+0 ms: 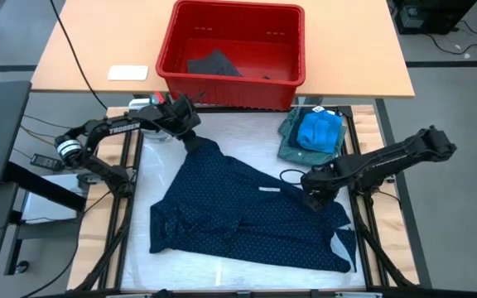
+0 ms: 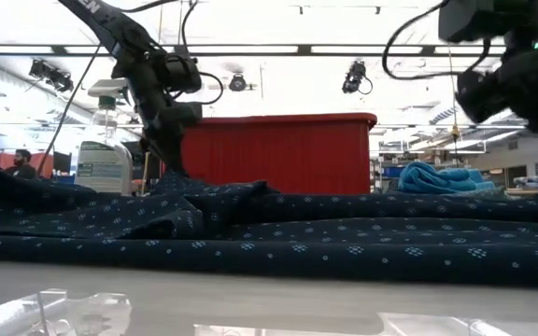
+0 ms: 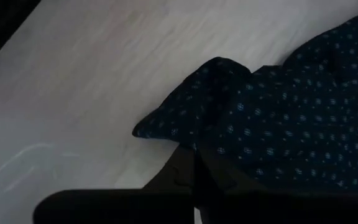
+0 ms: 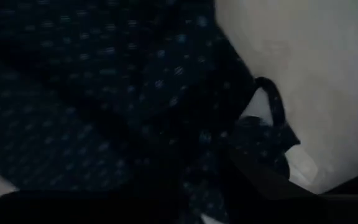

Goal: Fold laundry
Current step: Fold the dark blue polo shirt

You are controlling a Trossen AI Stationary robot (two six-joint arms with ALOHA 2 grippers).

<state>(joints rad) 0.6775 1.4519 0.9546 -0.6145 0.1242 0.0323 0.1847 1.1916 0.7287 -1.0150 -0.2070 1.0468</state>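
The navy dotted shirt [image 1: 247,219] lies spread over the white tabletop, rumpled in places. My left gripper [image 1: 190,136] is at the shirt's far left corner, shut on cloth that rises in a small peak to it [image 2: 177,177]. My right gripper [image 1: 311,199] is low over the shirt's right part, partly open, with dotted cloth bunched around its fingers [image 4: 260,140]. A bright blue garment [image 1: 319,128] rests on a grey-green one [image 1: 291,147] at the far right. My left gripper pinches an edge of the shirt's far left corner [image 3: 185,134] between its two fingers, slanting down from the far left. That corner is raised a little and the rest of the shirt lies on the table. My right gripper comes at the shirt from above, near its right edge [image 1: 305,189]. The gripper and the dark cloth hide the place of contact. The shirt stays on the table around it.
A red plastic bin [image 1: 222,91] stands behind the work surface with a dark garment [image 1: 214,64] inside. A black cord loop [image 1: 291,175] lies beside the right gripper. Bare white surface shows at the near edge [image 1: 222,273] and left of the shirt.
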